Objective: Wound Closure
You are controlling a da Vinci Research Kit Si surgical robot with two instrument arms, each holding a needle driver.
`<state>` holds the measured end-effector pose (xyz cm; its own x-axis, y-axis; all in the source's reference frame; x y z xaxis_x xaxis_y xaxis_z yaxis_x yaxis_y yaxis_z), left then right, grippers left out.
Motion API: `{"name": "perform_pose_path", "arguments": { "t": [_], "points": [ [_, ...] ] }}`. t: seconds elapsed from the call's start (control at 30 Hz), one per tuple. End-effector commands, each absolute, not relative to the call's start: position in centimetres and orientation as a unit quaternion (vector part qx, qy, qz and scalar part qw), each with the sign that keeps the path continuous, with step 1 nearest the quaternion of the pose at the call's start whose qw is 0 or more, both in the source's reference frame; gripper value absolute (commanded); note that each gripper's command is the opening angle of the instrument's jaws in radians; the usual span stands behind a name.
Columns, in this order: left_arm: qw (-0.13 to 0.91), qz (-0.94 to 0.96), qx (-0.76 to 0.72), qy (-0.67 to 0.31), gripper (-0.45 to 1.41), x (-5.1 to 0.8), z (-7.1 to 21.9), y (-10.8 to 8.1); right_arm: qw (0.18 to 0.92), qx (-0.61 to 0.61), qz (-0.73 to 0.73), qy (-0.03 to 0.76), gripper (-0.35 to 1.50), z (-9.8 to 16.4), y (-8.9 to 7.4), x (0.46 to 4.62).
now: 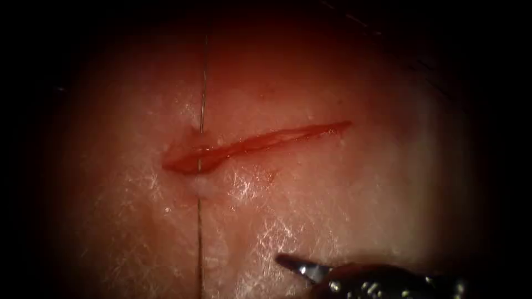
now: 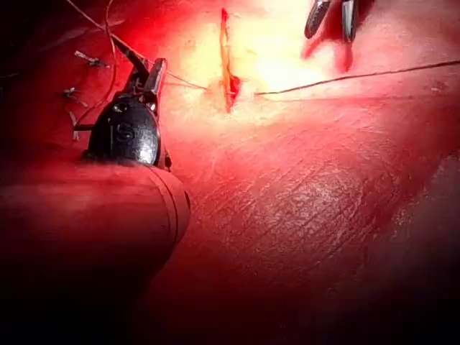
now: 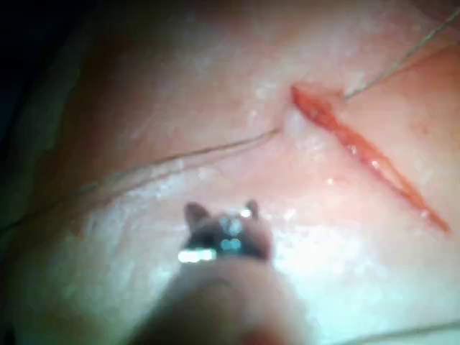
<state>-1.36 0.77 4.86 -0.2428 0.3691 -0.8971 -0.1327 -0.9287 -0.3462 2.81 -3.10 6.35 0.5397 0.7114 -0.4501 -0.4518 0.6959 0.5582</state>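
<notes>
My left end effector [image 2: 149,72] is clamped on the thread [image 2: 188,84], which runs from it across the left end of the cut [image 2: 226,50] in the tissue [image 2: 302,201]. My right end effector [image 3: 223,210], jaws apart and empty, hovers just short of the cut. I judge the thread fine and slippery, best gripped clear of the soft tissue.

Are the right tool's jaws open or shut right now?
Open. The right tool has its two jaws spread apart, with bare tissue showing between them and nothing held.
</notes>
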Motion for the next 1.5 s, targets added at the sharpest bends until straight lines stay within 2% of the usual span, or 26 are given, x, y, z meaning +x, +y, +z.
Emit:
{"name": "perform_pose_path", "arguments": {
  "t": [0.03,0.1,0.27,0.67,0.7,0.73,0.77,0.8,0.83,0.87,1.2,1.5],
  "points": [
    [0.16,0.782,-0.594,-0.099,-0.45,-1.41,4.9,0.7,0.843,0.2,0.372,0.333,1.15,6.4,-3.1,3.08],
    [0.16,0.783,-0.593,-0.099,-0.45,-1.42,4.9,0.7,0.831,0.191,0.414,0.318,1.01,6.5,-3.1,3.24],
    [0.159,0.783,-0.593,-0.1,-0.45,-1.41,5.0,0.7,0.822,0.185,0.46,0.28,1.0,6.7,-3.2,3.53],
    [0.159,0.784,-0.592,-0.099,-0.45,-1.43,5.0,0.7,0.784,0.187,0.549,0.221,0.84,7.4,-3.1,3.55],
    [0.159,0.784,-0.592,-0.099,-0.45,-1.43,5.0,0.7,0.777,0.187,0.559,0.219,0.78,7.4,-3.1,3.57],
    [0.158,0.785,-0.591,-0.099,-0.45,-1.43,5.0,0.7,0.766,0.19,0.576,0.212,0.51,7.5,-3.1,3.61],
    [0.158,0.785,-0.591,-0.099,-0.45,-1.43,5.0,0.7,0.766,0.19,0.576,0.212,0.51,7.5,-3.1,3.61],
    [0.158,0.785,-0.591,-0.099,-0.45,-1.43,5.0,0.7,0.761,0.194,0.582,0.207,0.31,7.5,-3.0,3.63],
    [0.158,0.785,-0.591,-0.099,-0.45,-1.43,5.0,0.7,0.756,0.201,0.59,0.201,0.02,7.5,-3.1,3.64],
    [0.158,0.785,-0.591,-0.099,-0.45,-1.43,5.0,0.7,0.758,0.208,0.587,0.195,-0.35,7.5,-3.1,3.65],
    [0.158,0.784,-0.592,-0.1,-0.45,-1.41,5.0,0.7,0.862,0.213,0.417,0.194,-0.35,7.3,-3.2,3.32],
    [0.165,0.786,-0.588,-0.099,-0.45,-1.35,4.9,0.8,0.879,0.254,0.362,0.178,-0.35,7.3,-3.6,3.08]
  ]
}}
